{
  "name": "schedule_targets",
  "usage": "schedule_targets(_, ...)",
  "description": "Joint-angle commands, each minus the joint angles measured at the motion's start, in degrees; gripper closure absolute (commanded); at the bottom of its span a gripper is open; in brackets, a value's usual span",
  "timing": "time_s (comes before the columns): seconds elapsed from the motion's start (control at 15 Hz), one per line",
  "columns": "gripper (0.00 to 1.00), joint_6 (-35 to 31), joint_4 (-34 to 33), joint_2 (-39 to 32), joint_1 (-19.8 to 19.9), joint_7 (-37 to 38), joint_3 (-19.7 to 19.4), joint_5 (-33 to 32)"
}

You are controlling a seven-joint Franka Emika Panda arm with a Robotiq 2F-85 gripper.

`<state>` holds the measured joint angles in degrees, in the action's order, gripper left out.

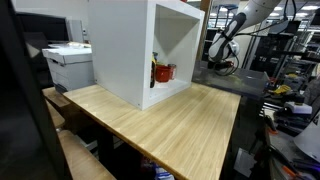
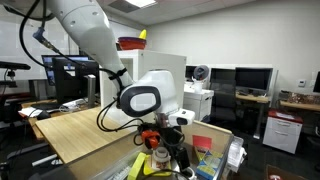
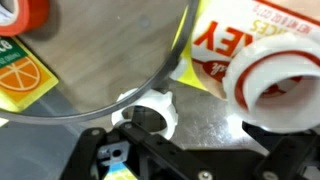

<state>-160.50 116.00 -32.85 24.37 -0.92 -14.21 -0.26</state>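
Clutter lies right under the gripper [image 2: 160, 140], which hangs nose-down with its jaws spread wide and nothing caught between them. Looking along the wrist view, a small white cap [image 3: 150, 112] sits just ahead of the open jaws, nearer to one finger than the other, and touches neither. Off to the other finger's side lies a bigger white bottle mouth [image 3: 270, 85], its opening facing the camera. It rests against a mostly white packet [image 3: 215, 50] with red lettering. Beyond the cap, farther out from the fingertips, a shiny surface fills most of the view. At its far edge are an orange ring [image 3: 25, 15] and a yellow label with an orange slice [image 3: 20, 78]. Behind the arm, well apart from the gripper, stands the wooden table [image 2: 75, 135] with a white box [image 1: 125, 50] on it.
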Motion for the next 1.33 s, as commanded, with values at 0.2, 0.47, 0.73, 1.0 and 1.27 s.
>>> schedule_targets(0.2, 0.0, 6.6, 11.2, 14.1, -5.6, 3.2, -7.5, -4.3)
schedule_targets(0.47, 0.0, 9.4, 11.7, 19.0, -9.3, 9.7, -12.9, -11.6)
schedule_targets(0.73, 0.0, 11.6, 11.6, 22.4, -10.6, 14.0, -14.2, -19.0)
schedule_targets(1.0, 0.0, 14.8, 11.4, 24.3, -9.2, 9.7, -11.6, -19.7)
schedule_targets(1.27, 0.0, 20.5, 11.9, 27.2, -9.2, 8.5, -10.9, -21.2)
